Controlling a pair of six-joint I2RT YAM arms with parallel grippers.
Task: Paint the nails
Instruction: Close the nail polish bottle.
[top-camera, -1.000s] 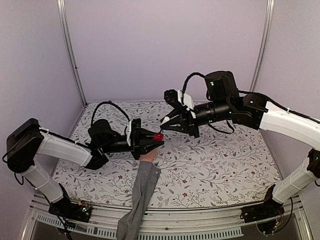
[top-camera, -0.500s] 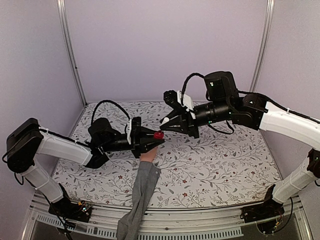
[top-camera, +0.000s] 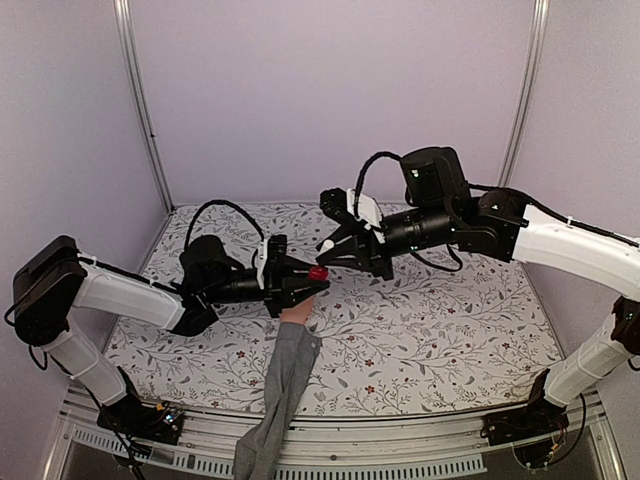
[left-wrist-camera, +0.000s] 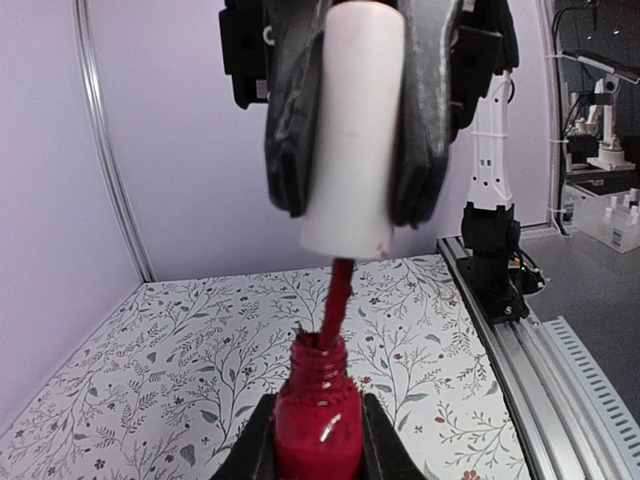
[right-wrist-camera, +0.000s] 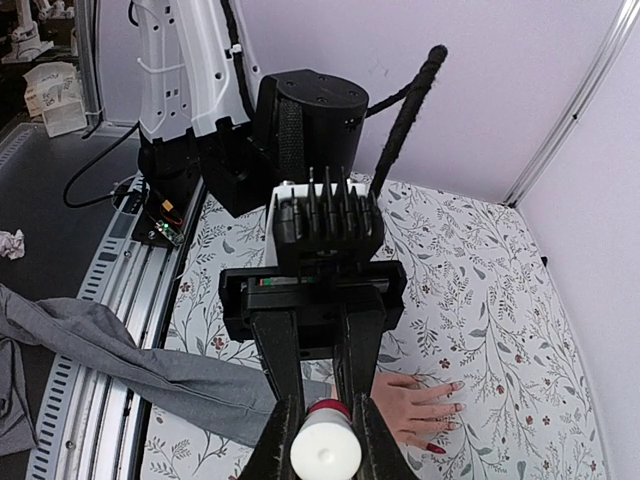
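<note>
So the dummy hand (right-wrist-camera: 418, 405) lies flat on the table (top-camera: 440, 330), roughly mid-table and a touch left of centre. Its nails (right-wrist-camera: 459, 407) point at the far edge, and the sleeve (top-camera: 284, 385) trails back and hangs over the near edge. Right above the hand is the bottle (left-wrist-camera: 318, 425), sitting between the fingers of the left gripper (top-camera: 303, 284), which reaches in from the left. The cap (left-wrist-camera: 350, 130) is straight above the bottle in the right gripper (right-wrist-camera: 325, 432), reaching in from the right. The brush (left-wrist-camera: 338, 295) goes down from the cap into the bottle's neck.
</note>
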